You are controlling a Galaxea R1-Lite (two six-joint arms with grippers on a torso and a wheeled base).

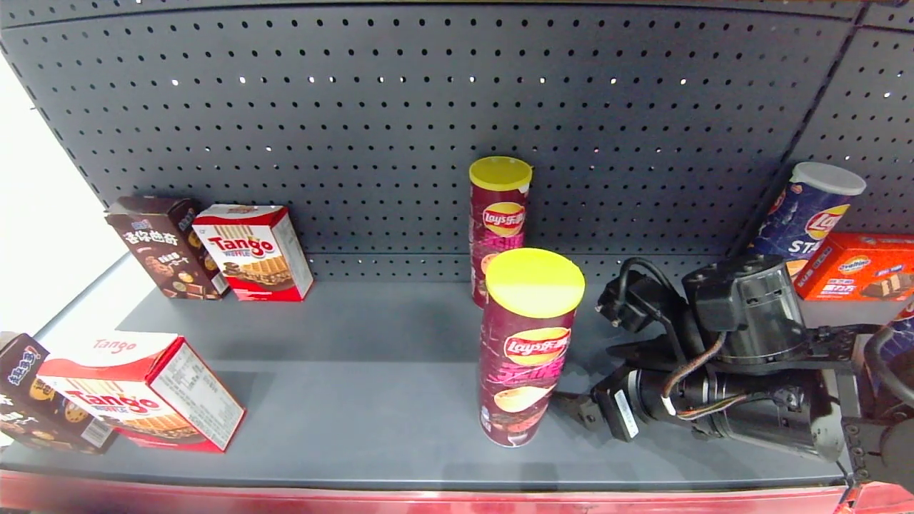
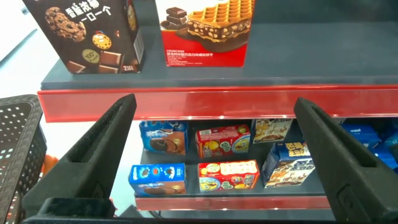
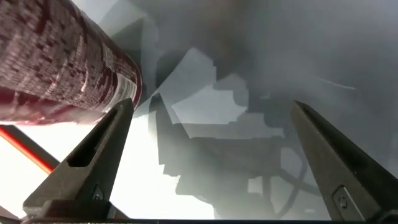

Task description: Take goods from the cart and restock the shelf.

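Two maroon chip cans with yellow lids stand upright on the grey shelf (image 1: 357, 385): one near the front (image 1: 527, 350), one behind it against the pegboard (image 1: 498, 221). My right gripper (image 1: 596, 378) lies low on the shelf just right of the front can, open, with nothing between its fingers. In the right wrist view the front can (image 3: 56, 62) sits outside the jaws of the right gripper (image 3: 211, 109), beside one finger. My left gripper (image 2: 214, 102) hangs open and empty in front of the shelf's red front edge (image 2: 217, 102).
A wafer box (image 1: 253, 250) and a dark cookie box (image 1: 168, 246) stand at the back left, and a second pair (image 1: 143, 392) at the front left. A blue can (image 1: 810, 210) and an orange box (image 1: 860, 264) are at the back right. A black basket (image 2: 18, 143) is beside the lower shelf's snack boxes (image 2: 224, 162).
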